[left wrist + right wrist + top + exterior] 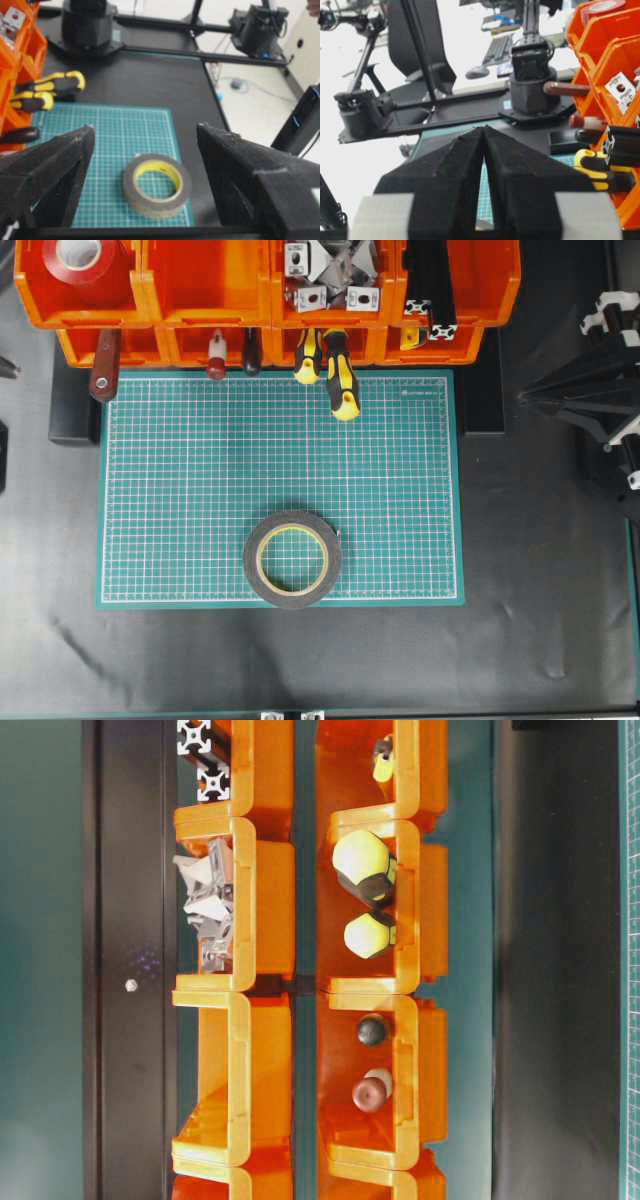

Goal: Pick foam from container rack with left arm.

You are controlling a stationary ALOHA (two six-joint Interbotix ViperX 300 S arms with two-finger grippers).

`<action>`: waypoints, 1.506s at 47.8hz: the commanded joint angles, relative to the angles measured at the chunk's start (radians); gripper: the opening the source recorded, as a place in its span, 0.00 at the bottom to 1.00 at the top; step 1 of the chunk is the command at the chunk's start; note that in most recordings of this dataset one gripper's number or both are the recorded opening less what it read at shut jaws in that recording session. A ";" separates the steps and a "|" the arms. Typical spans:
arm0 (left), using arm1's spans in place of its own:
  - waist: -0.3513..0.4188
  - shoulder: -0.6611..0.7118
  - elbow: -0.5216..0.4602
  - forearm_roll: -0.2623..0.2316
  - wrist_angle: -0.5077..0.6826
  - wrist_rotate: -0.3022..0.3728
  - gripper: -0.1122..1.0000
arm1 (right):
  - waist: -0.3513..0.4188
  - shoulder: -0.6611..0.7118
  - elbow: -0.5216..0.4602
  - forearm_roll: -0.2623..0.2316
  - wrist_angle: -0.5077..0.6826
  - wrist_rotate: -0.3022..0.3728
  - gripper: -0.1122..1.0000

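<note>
The foam (292, 558), a dark grey ring with a cream-yellow lining, lies flat on the green mat (200, 490) near its front edge. In the left wrist view the foam (157, 186) lies on the mat ahead of and between the fingers of my left gripper (145, 127), which is open, empty and not touching it. The orange container rack (210, 285) stands along the back, also seen in the table-level view (240, 1010). My right gripper (484, 127) is shut and empty; in the overhead view it (528, 397) sits off the mat at the right.
The rack holds a red tape roll (85, 258), metal brackets (330, 280) and black extrusions (430, 290). Yellow-black screwdriver handles (340, 380) and a brown handle (103, 370) stick out of the lower bins over the mat's back edge.
</note>
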 commanded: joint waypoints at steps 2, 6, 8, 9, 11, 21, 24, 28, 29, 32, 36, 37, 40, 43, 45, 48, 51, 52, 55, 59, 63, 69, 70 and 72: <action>-0.002 0.003 -0.011 0.003 -0.017 -0.002 0.81 | 0.002 -0.005 -0.037 -0.002 -0.002 -0.002 0.10; -0.002 0.000 -0.008 0.002 -0.020 -0.002 0.81 | 0.002 -0.006 -0.038 -0.002 -0.002 -0.002 0.10; 0.000 0.000 -0.005 0.003 -0.020 -0.003 0.81 | 0.002 -0.005 -0.038 -0.002 0.000 -0.002 0.10; -0.002 0.000 -0.003 0.002 -0.020 -0.003 0.81 | 0.000 -0.005 -0.037 -0.002 0.000 -0.002 0.10; -0.002 0.000 0.000 0.002 -0.020 -0.005 0.81 | 0.000 -0.003 -0.037 -0.002 0.002 -0.002 0.10; 0.002 -0.002 0.000 0.002 -0.020 -0.003 0.81 | 0.002 0.000 -0.032 -0.002 0.002 -0.003 0.10; 0.000 0.000 0.002 0.002 -0.020 -0.003 0.81 | 0.002 0.000 -0.031 -0.002 0.002 -0.003 0.10; 0.000 0.003 0.005 0.002 -0.020 -0.005 0.81 | 0.002 0.000 -0.029 -0.002 0.002 -0.003 0.10; 0.000 0.005 0.006 0.002 -0.020 -0.005 0.81 | 0.002 0.000 -0.028 -0.002 0.002 -0.005 0.10; 0.000 0.009 0.009 0.002 -0.020 -0.006 0.81 | 0.002 0.000 -0.025 -0.002 0.002 -0.006 0.10; 0.000 0.020 0.012 0.002 -0.020 -0.006 0.81 | 0.002 0.000 -0.018 -0.002 0.002 -0.005 0.10; 0.000 0.020 0.012 0.002 -0.020 -0.006 0.81 | 0.002 0.000 -0.018 -0.002 0.002 -0.005 0.10; 0.000 0.018 0.014 0.002 -0.021 -0.009 0.81 | 0.002 0.000 -0.017 -0.002 0.002 -0.005 0.10; 0.000 0.015 0.014 0.002 -0.020 -0.009 0.81 | 0.002 0.000 -0.017 -0.002 0.002 -0.006 0.10; 0.000 0.012 0.014 0.002 -0.020 -0.009 0.81 | 0.002 0.000 -0.017 -0.003 0.002 -0.006 0.10; -0.002 0.009 0.015 0.002 -0.020 -0.009 0.81 | 0.002 0.000 -0.017 -0.002 0.002 -0.006 0.10; 0.000 0.006 0.018 0.003 -0.021 -0.008 0.81 | 0.002 0.000 -0.017 -0.002 0.002 -0.006 0.10; 0.000 0.005 0.021 0.002 -0.020 -0.009 0.81 | 0.002 0.000 -0.017 -0.002 0.002 -0.006 0.10; 0.000 0.005 0.028 0.002 -0.025 -0.009 0.81 | 0.002 0.000 -0.017 -0.002 0.002 -0.008 0.10; 0.000 0.003 0.037 0.003 -0.026 -0.009 0.81 | 0.003 0.000 -0.017 -0.002 0.006 -0.008 0.10; -0.003 -0.002 0.051 0.002 -0.028 -0.011 0.81 | 0.003 0.000 -0.017 -0.006 0.018 -0.009 0.10; 0.000 -0.014 0.078 0.003 -0.028 -0.009 0.81 | 0.003 -0.008 -0.018 -0.014 0.043 -0.011 0.10; 0.000 -0.017 0.083 0.002 -0.028 -0.009 0.81 | 0.003 -0.009 -0.018 -0.014 0.048 -0.011 0.10; -0.002 -0.023 0.092 0.002 -0.028 -0.011 0.81 | 0.003 -0.015 -0.020 -0.014 0.058 -0.011 0.10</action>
